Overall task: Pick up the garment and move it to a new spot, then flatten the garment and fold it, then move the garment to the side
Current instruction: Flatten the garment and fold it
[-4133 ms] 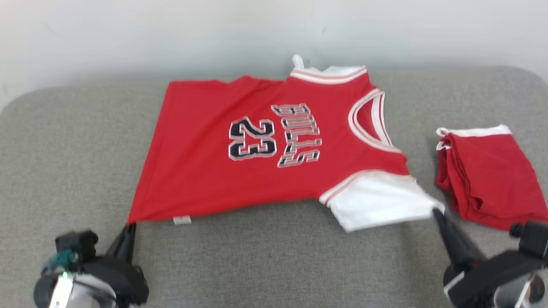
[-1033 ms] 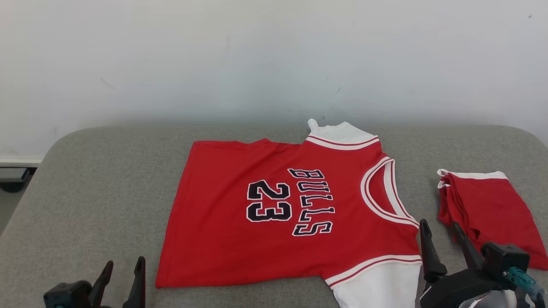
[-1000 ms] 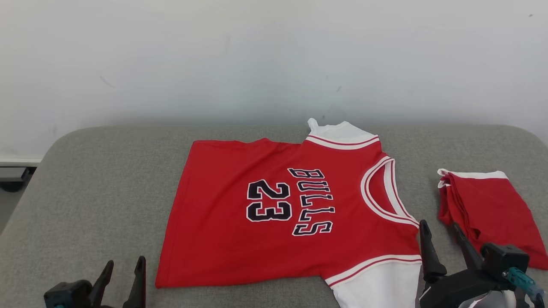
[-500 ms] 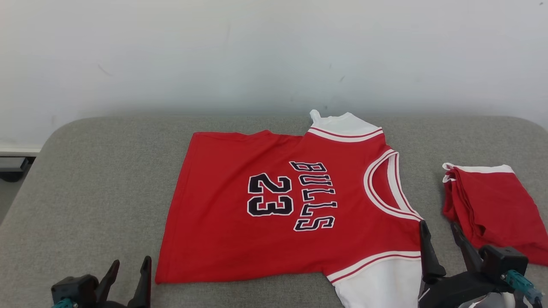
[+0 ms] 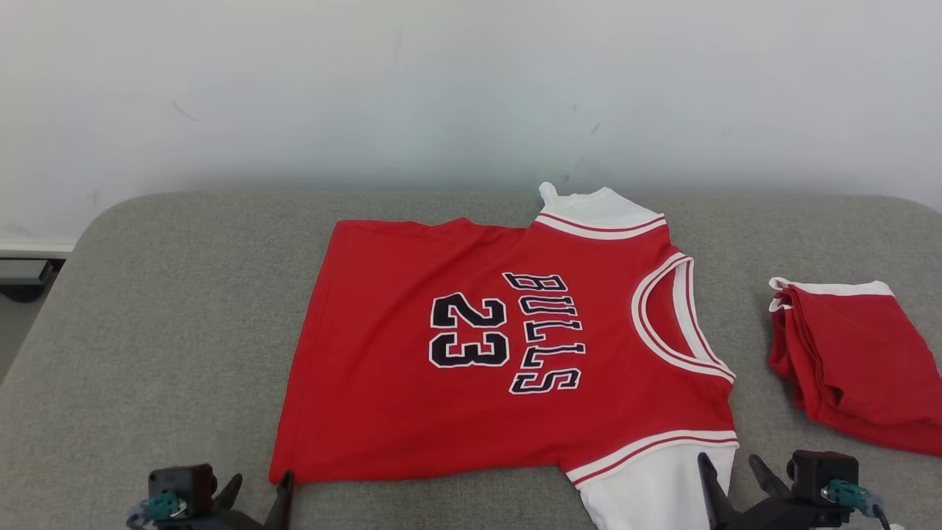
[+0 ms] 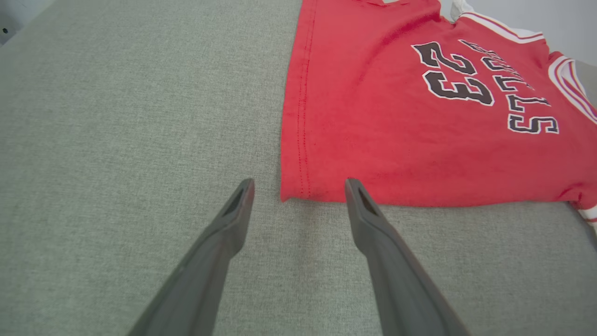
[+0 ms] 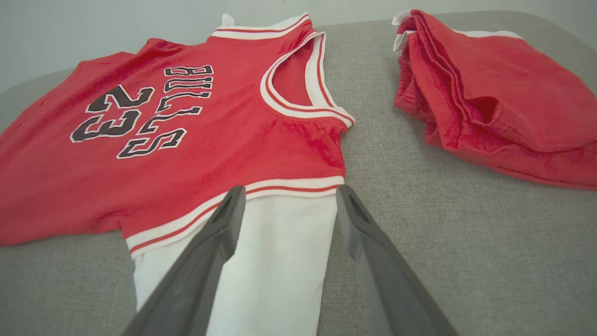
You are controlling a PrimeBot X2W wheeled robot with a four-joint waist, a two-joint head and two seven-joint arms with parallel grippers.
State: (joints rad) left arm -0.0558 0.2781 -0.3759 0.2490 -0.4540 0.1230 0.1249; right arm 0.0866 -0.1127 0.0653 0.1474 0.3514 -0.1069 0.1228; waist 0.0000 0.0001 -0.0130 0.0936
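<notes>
The garment [image 5: 515, 346] is a red jersey with white trim, white sleeves and "BULLS 23" on it, spread flat on the grey cushion [image 5: 169, 331]. My left gripper [image 5: 259, 489] is open at the jersey's near left hem corner. In the left wrist view that gripper [image 6: 298, 186] has the hem corner [image 6: 291, 191] lying between its fingertips. My right gripper [image 5: 732, 471] is open at the near white sleeve [image 5: 647, 493]. In the right wrist view this gripper [image 7: 290, 193] straddles the white sleeve [image 7: 280, 252], just short of the striped armhole band.
A second red garment [image 5: 846, 361], folded with a white edge, lies on the cushion to the right of the jersey, also seen as the folded garment [image 7: 489, 93]. A pale wall [image 5: 441, 88] rises behind. The cushion's left edge drops to the floor [image 5: 15, 294].
The head camera has shifted a little. My left gripper has moved right up to the hem corner. My right gripper has dropped lower in view by the white sleeve. The jersey lies as before.
</notes>
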